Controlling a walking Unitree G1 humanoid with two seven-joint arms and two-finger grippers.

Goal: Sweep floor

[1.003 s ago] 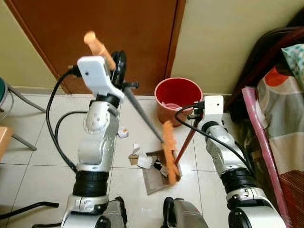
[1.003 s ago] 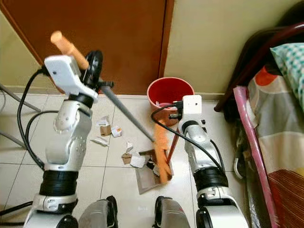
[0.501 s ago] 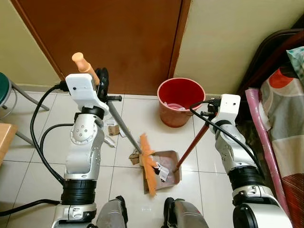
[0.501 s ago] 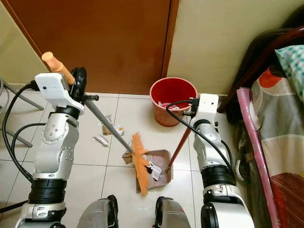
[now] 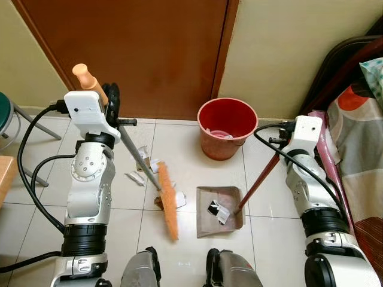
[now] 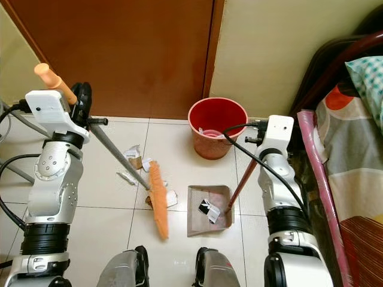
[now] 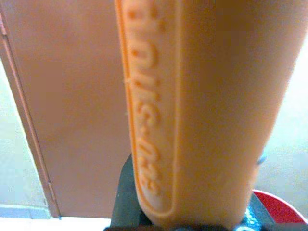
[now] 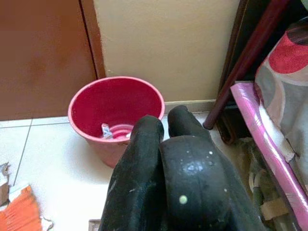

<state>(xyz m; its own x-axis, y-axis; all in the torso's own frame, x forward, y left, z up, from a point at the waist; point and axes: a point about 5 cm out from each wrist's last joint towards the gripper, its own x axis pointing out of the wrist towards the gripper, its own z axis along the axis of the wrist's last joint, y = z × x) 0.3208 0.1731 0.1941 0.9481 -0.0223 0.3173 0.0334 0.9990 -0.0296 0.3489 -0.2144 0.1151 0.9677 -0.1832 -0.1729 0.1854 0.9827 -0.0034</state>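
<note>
Clamped around the orange grip at the top of the broom, the left gripper [image 5: 111, 101] is raised near the brown door [image 5: 137, 48], and the grey shaft slants down from it to the broom [image 5: 169, 200] head. That orange brush rests on the white tiled floor [image 5: 36, 221], its bristles running roughly front to back just to the left of the dustpan [image 5: 219, 210]. A few scraps of paper [image 5: 143, 162] and bits of cardboard lie on the tiles beside and behind the brush, some touching it.

Over on the other side, the right gripper [image 6: 258, 139] is closed on the top of the dustpan's red handle [image 5: 258, 182]; in the right wrist view its two black fingers [image 8: 144, 163] sit pressed close together. The handle leans down and to the left to the grey pan, which lies flat on the floor in front of the robot's feet. Inside the pan there are a couple of small scraps, one dark and one white, near its middle.

Behind the pan, against the wall by the door frame, stands a red bucket [image 5: 227, 127]. Something pale and crumpled lies at its bottom; I cannot tell what it is. To the right, a bed [image 5: 359, 149] with a patterned cover and a pink edge stands close beside the right arm.
</note>
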